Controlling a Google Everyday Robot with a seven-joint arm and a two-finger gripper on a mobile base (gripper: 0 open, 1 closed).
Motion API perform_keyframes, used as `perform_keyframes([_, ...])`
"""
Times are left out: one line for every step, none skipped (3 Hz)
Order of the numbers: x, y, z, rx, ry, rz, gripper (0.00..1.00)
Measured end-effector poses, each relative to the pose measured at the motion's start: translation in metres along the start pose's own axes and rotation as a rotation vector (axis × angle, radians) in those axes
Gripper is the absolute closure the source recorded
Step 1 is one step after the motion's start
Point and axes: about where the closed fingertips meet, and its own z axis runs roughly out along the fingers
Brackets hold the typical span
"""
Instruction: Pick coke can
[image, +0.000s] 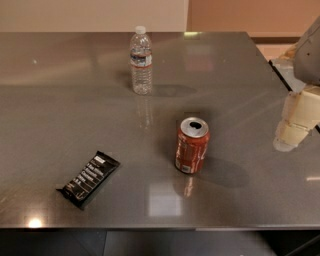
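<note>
Mid-frame on the grey desk (60, 125): one upright red-orange aluminium coke can (192, 146), lettering illegible.
One clear plastic bottle (141, 62) upper centre, one flat black wrapper (88, 179) lower left; cream gripper (292, 132) at right edge, released or clenched: cannot tell.

Lettering on coke can (192, 146), wrapper (89, 179) and bottle (141, 61) — none readable — claw (289, 141) right of can.

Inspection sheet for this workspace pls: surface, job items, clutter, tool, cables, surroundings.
Surface: grey glossy table, showing light reflections.
Job's things: coke can upright, centre-right, nothing touching it.
Clutter: water bottle upright at the back; black snack bar lying flat, front left.
Grippers: tool at the right edge, to the right of the coke can and apart from it.
Cables: nothing seen.
Surroundings: pale wall behind the table.
</note>
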Motion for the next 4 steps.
perform_keyframes([-0.001,0.0,-0.001,0.002,-0.002,0.0,0.0])
perform_keyframes([-0.015,0.001,0.004,-0.013,-0.079,-0.018,0.0])
perform_keyframes([-0.038,0.005,0.018,-0.049,-0.203,-0.018,0.0])
perform_keyframes([-0.06,0.011,0.032,-0.07,-0.313,-0.015,0.0])
